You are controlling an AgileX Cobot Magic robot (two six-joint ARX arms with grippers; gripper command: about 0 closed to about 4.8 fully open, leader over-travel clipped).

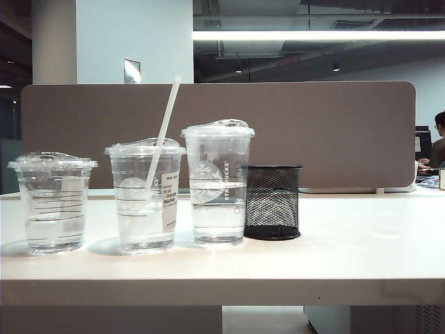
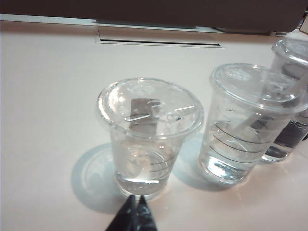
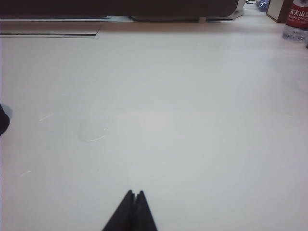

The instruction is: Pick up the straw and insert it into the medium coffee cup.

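Both grippers — left gripper (image 2: 136, 204) and right gripper (image 3: 134, 199) — low over the tabletop (image 1: 348, 243), jaws clenched, empty; beyond, the white straw (image 1: 162, 132) stands tilted in the sticker-labelled medium coffee cup (image 1: 146, 198), beside the tallest cup (image 1: 217, 184) lettered STARBUCKS.

Arms and grippers out of exterior view entirely. Left gripper (image 2: 136, 211) and right gripper (image 3: 134, 211) cut off at wrist-frame edge, only tips showing, pressed together. Straw (image 1: 162, 133) lower end blurred behind medium coffee cup (image 1: 146, 197) wall and water. Label text too small to read. Tallest cup (image 2: 291, 96) and red-labelled bottle (image 3: 298, 19) cropped by frame edge.
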